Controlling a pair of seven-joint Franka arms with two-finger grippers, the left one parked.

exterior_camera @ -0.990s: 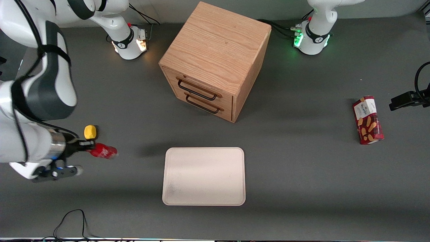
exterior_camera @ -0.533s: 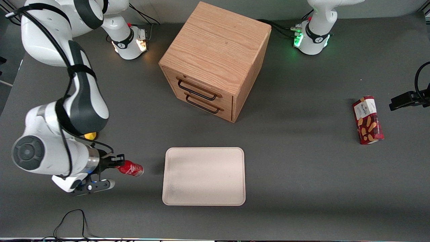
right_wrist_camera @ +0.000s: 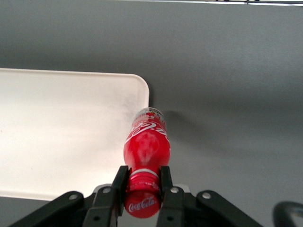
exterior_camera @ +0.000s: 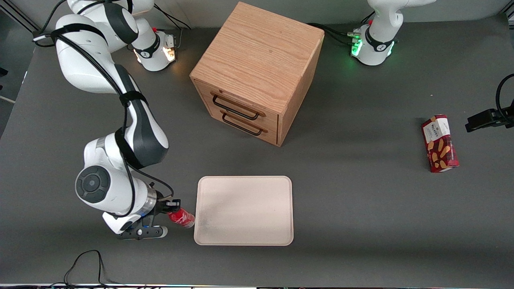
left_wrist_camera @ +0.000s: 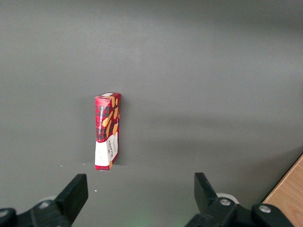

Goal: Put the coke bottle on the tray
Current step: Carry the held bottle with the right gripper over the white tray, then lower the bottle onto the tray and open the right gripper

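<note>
The claw (right_wrist_camera: pixel 142 182) is clamped on the neck of the coke bottle (right_wrist_camera: pixel 146 144), held up off the counter (exterior_camera: pixel 361 208), base pointing toward the tray (exterior_camera: pixel 257 188). The bottle's base is seen at the tray's edge nearest the working arm.

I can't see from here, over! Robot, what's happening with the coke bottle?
Gripper shut on coke bottle near its cap. Bottle at tray edge, not yet on it. Nothing in the way.
</note>
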